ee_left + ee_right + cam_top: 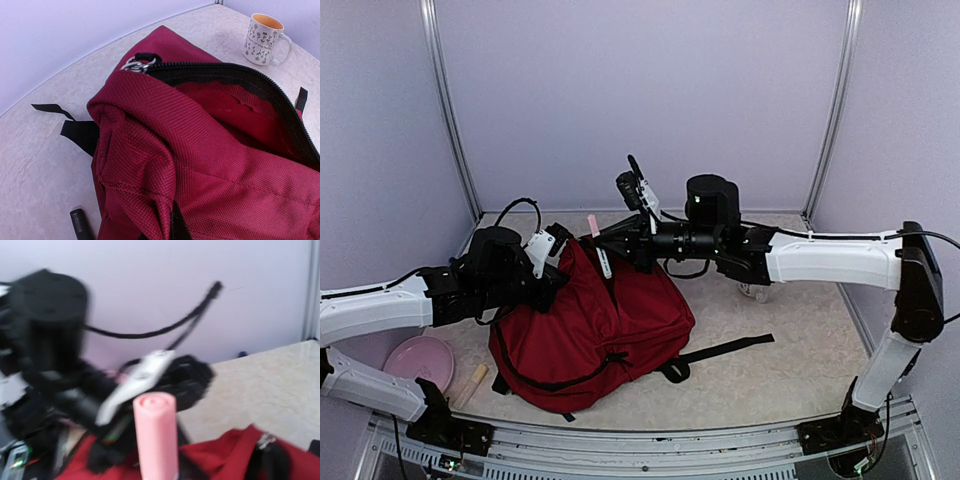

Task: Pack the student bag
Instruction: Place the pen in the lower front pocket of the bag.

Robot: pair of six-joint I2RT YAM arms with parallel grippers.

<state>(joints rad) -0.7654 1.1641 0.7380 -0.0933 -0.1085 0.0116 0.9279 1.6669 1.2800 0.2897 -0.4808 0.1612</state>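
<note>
Above student bag (pixel 610 330) mouth | right fingers (pixel 612 236) are pinching pink stick (pixel 592 225) | left fingers (pixel 556 272) are gripping bag rim | risk: stick clipping rim, falling outside

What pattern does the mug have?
The mug is white with small dark drawings, orange inside; best in left wrist view.

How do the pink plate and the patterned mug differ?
The plate is plain pink and flat, lying left of the student bag; the mug is white with dark patterns, orange inside, standing upright on the bag's other side. Both sit on the table, outside the bag.
</note>
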